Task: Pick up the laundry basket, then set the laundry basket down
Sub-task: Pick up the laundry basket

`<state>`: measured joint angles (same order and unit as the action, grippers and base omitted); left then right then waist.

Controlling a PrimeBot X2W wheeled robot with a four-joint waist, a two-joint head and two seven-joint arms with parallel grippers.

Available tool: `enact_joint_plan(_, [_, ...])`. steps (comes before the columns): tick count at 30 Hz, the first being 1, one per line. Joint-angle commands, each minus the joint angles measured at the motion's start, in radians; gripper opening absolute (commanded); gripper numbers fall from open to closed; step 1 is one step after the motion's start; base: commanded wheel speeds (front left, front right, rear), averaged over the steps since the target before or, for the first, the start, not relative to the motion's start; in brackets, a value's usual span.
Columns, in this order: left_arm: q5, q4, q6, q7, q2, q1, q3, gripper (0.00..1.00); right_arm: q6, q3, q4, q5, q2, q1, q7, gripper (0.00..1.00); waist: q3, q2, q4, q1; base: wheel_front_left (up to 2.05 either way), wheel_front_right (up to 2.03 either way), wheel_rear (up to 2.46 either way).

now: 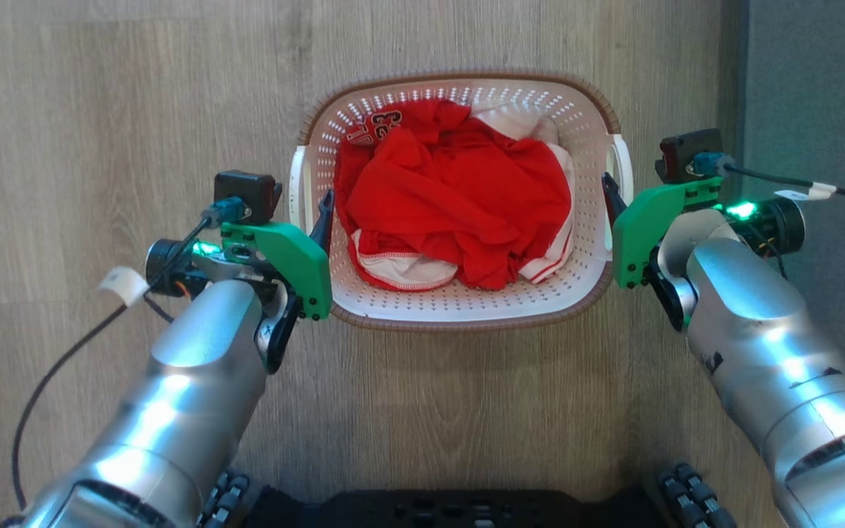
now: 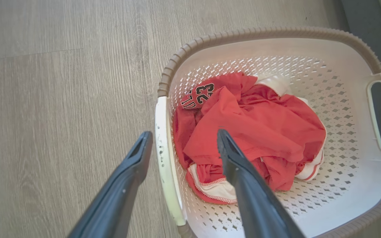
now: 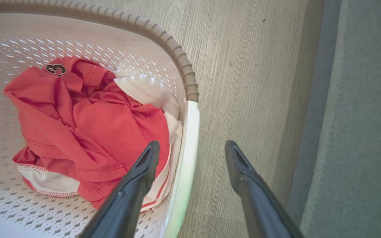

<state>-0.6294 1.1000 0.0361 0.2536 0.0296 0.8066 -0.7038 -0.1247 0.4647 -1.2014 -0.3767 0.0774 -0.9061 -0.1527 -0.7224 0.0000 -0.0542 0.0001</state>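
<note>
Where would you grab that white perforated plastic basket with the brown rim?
Grip the basket by its two white side handles, from above, one gripper per side. Each handle is a thin bar at a short end, and the open left gripper and right gripper straddle them.

Locate the laundry basket (image 1: 466, 302) (image 2: 276, 49) (image 3: 78, 29) at the centre of the head view, on or just above the wood-look floor (image 1: 100, 147) (contact of the base with the floor cannot be confirmed). It is a rounded-rectangular tub of white perforated plastic. A brown woven-look rim (image 1: 459, 75) runs along its far and near long sides. Note the white left handle (image 1: 298, 183) and the white right handle (image 1: 624, 165) on the two short sides. The basket stands upright, opening upward, long axis running left to right. It holds crumpled red and white clothing (image 1: 452, 198), which lies below rim level.
</note>
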Motion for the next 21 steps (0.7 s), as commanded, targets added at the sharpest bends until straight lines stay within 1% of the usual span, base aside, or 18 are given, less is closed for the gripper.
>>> enact_joint_plan(1, [-0.008, 0.001, 0.002, 0.008, 0.021, -0.002, 0.011, 1.00, -0.006, 0.019, 0.004, -0.007, -0.022, 0.022, 0.001, 1.00, -0.009, 0.0000, 0.005, -0.0001, 0.00, 0.00, 0.00])
enact_joint_plan(7, [-0.068, 0.070, 0.020, -0.041, 0.021, 0.057, -0.057, 1.00, -0.006, 0.037, -0.017, -0.038, -0.026, -0.012, 0.030, 1.00, -0.048, 0.0000, 0.017, -0.0001, 0.00, 0.00, 0.00])
enact_joint_plan(15, [-0.131, 0.113, 0.027, -0.132, 0.021, 0.111, -0.117, 1.00, -0.006, 0.094, 0.009, -0.093, -0.027, -0.043, 0.080, 1.00, -0.099, 0.0000, 0.030, -0.0001, 0.00, 0.00, 0.00])
enact_joint_plan(21, [-0.160, 0.132, 0.023, -0.187, 0.021, 0.141, -0.155, 1.00, -0.006, 0.129, 0.017, -0.138, -0.027, -0.067, 0.119, 1.00, -0.131, 0.0000, 0.038, -0.0001, 0.00, 0.00, 0.00])
